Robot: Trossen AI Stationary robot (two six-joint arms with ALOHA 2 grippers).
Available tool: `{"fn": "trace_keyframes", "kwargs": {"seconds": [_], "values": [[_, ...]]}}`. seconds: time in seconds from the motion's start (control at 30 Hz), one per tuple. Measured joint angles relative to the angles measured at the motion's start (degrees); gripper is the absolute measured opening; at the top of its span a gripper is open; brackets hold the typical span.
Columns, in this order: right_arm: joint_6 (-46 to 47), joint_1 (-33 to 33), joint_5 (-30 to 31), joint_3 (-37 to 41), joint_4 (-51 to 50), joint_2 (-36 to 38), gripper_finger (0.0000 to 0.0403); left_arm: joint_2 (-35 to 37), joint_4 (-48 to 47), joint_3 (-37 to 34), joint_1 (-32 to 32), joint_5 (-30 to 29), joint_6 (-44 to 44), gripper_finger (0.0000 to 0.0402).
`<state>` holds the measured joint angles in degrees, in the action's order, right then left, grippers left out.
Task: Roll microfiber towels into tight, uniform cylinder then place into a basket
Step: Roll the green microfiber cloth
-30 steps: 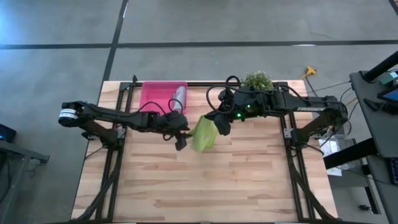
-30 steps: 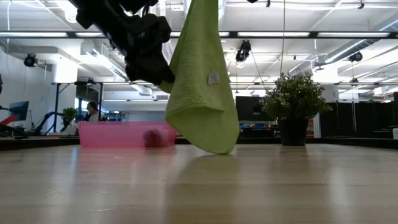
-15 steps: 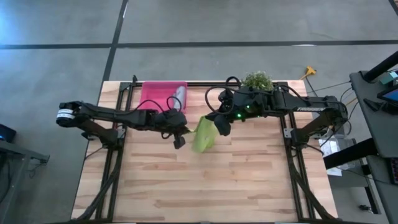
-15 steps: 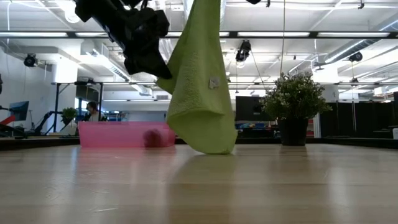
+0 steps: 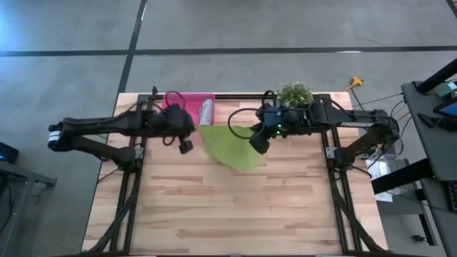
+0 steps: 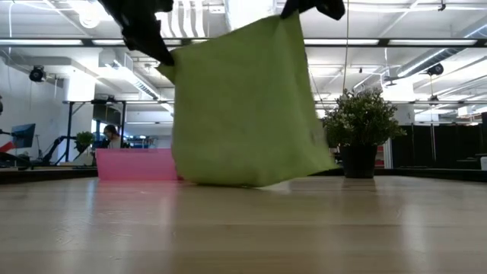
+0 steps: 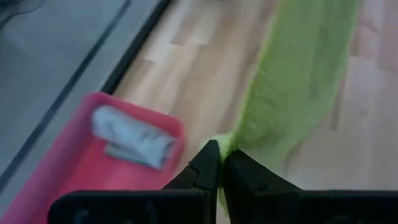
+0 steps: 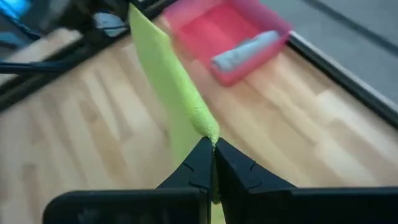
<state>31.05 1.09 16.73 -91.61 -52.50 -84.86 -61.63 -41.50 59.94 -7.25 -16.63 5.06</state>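
The lime green towel (image 5: pixel 230 148) hangs spread out as a sheet (image 6: pixel 243 106) between my two grippers, above the middle of the table. Its lower edge (image 6: pixel 243 183) reaches down to about table level. My left gripper (image 5: pixel 193 130) is shut on the upper corner toward the table's left, and my right gripper (image 5: pixel 254 143) on the other upper corner. The pink basket (image 5: pixel 175 107) stands at the far left, and in it lies the rolled grey towel (image 5: pixel 205 111). My left gripper pinches the green towel's upper corner (image 7: pixel 227 144) between its two fingers, slanting down from the table's left. The cloth runs away from the fingertips as a stretched edge and hangs below. My right gripper pinches the opposite upper corner (image 8: pixel 208 134) between its two fingers, slanting down from the table's right. The top edge (image 8: pixel 168 68) runs straight from it toward the other arm.
A small potted plant (image 5: pixel 295 91) stands at the far edge behind my right arm, to the right of the basket. The near half of the wooden table (image 5: pixel 235 214) is bare wood. Black frame rails run along the table's left and right sides.
My left gripper has taken hold of a corner of the towel, which was hanging bunched from my right gripper. It has then risen and gone toward the table's far left. The towel has spread out from a narrow hanging bundle into a wide sheet between both grippers.
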Motion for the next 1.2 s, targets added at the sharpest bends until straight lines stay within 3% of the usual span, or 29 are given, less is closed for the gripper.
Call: {"fn": "trace_keyframes", "kwargs": {"seconds": [0.33, 0.53, 0.67, 0.9, 1.2], "values": [[-6.4, -1.54, 0.28, 0.0, -0.43, 0.21, 0.0009, 2.17, -4.29, 9.39, -5.92, -0.09, -2.52, 0.0], [-5.36, 1.9, -5.74, 0.28, -5.14, 0.0, 0.0009, 2.05, -11.92, 12.19, -3.66, 9.06, 5.92, 0.0], [-3.27, 5.54, -6.46, 2.89, -5.07, -0.39, 0.0009, 2.23, -15.14, 9.57, 0.42, 13.21, 12.24, 0.0], [5.89, 12.12, -6.7, 15.21, 2.03, -0.39, 0.0009, 0.54, -11.24, 1.91, 10.97, 13.61, 23.31, 0.0], [19.82, 22.02, -12.95, 33.27, 27.59, -0.45, 0.0009, -4.99, 2.36, -8.09, 23.86, 17.24, 39.16, 0.0]]}}
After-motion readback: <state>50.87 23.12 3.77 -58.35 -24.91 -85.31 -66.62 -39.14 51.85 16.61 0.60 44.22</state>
